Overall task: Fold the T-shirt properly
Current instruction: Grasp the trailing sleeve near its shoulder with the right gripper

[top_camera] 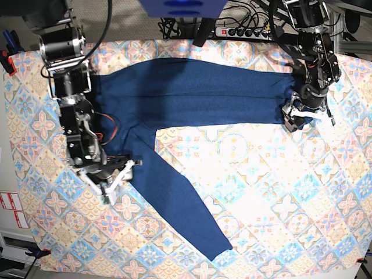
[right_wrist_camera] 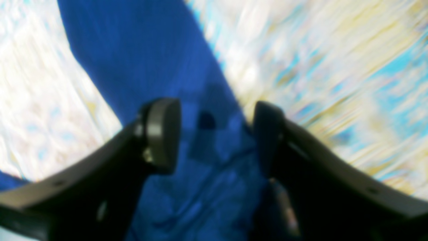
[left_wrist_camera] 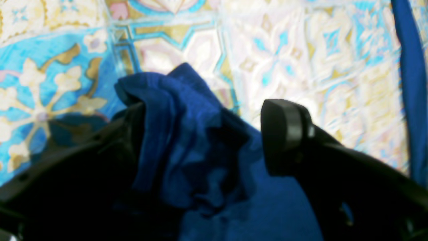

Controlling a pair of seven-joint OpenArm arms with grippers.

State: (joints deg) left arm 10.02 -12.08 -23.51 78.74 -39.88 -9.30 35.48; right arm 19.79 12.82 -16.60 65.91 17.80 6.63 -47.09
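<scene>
The dark navy T-shirt [top_camera: 197, 93] lies spread across the far half of the table, with one long sleeve [top_camera: 180, 209] running down toward the near edge. My left gripper [top_camera: 299, 116] is at the shirt's right end. In the left wrist view it [left_wrist_camera: 204, 130] stands open, and a bunched fold of the T-shirt [left_wrist_camera: 180, 110] rests between the jaws, leaning on the left finger. My right gripper [top_camera: 119, 174] is at the shirt's left side where the sleeve starts. In the blurred right wrist view it [right_wrist_camera: 217, 134] is open over the T-shirt [right_wrist_camera: 140, 50].
A pastel patterned tablecloth [top_camera: 261, 192] covers the whole table. A power strip with cables [top_camera: 244, 32] lies off the near left corner. Both arm bases stand at the far corners.
</scene>
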